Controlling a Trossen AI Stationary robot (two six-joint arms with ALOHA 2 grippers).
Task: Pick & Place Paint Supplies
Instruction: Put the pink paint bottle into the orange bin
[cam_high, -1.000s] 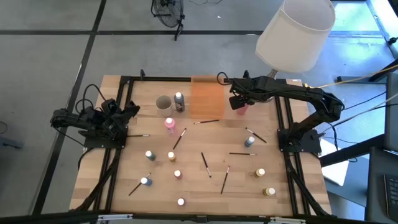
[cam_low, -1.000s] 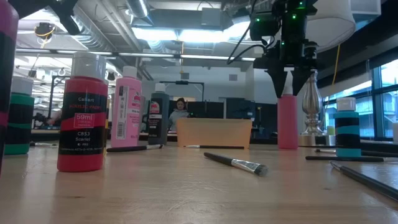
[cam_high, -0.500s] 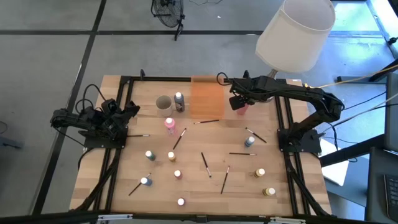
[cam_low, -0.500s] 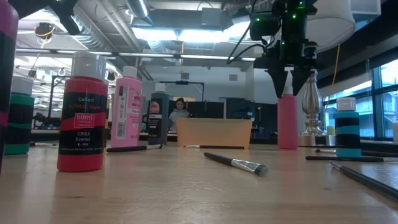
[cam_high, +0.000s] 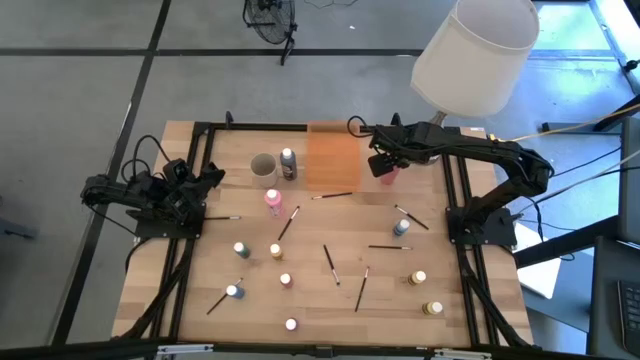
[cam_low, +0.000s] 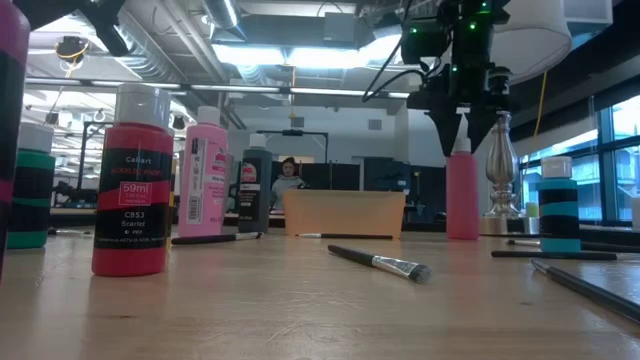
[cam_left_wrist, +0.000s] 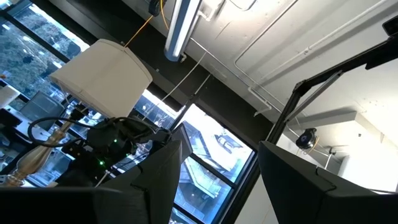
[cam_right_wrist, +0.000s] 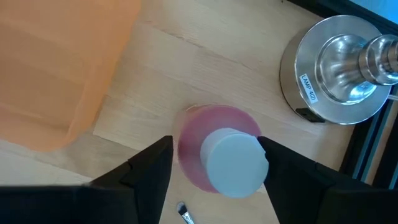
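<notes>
Left gripper (cam_high: 215, 176) parked at the counter's (cam_high: 480, 300) left edge, folded back by its base; its jaws stand apart with nothing between them, pointing up at the ceiling in the wrist view.

Grey cup (cam_high: 263, 167) near the far edge, a dark squeeze bottle (cam_high: 288, 164) just beside it. A pink squeeze bottle (cam_high: 272, 201) stands nearer the middle, a brush (cam_high: 288, 223) lying close by.

Small white-capped paint pots scattered over the near half: one at (cam_high: 240, 249), one at (cam_high: 275, 251), one at (cam_high: 285, 280), one at (cam_high: 232, 291), one at (cam_high: 291, 324). In the low view a red pot (cam_low: 132, 182) fills the left foreground.

Orange tray (cam_high: 332, 157) sits at the far middle; another brush (cam_high: 331, 195) lies just off its near edge. More brushes at centre (cam_high: 329, 264) and (cam_high: 361, 289).

Right gripper (cam_high: 385, 166) hangs over a third pink bottle (cam_right_wrist: 219, 149) standing upright just right of the tray, near the lamp base (cam_right_wrist: 339, 65). Jaws open, one finger (cam_right_wrist: 149, 163) either side of the white cap, straddling the bottle's top; cannot tell whether they touch it. Bottle's foot is on the counter in the low view.

Further right: a teal pot (cam_high: 401, 228) with brushes beside it, and two more pots (cam_high: 418, 278), (cam_high: 433, 308) near the right edge.
</notes>
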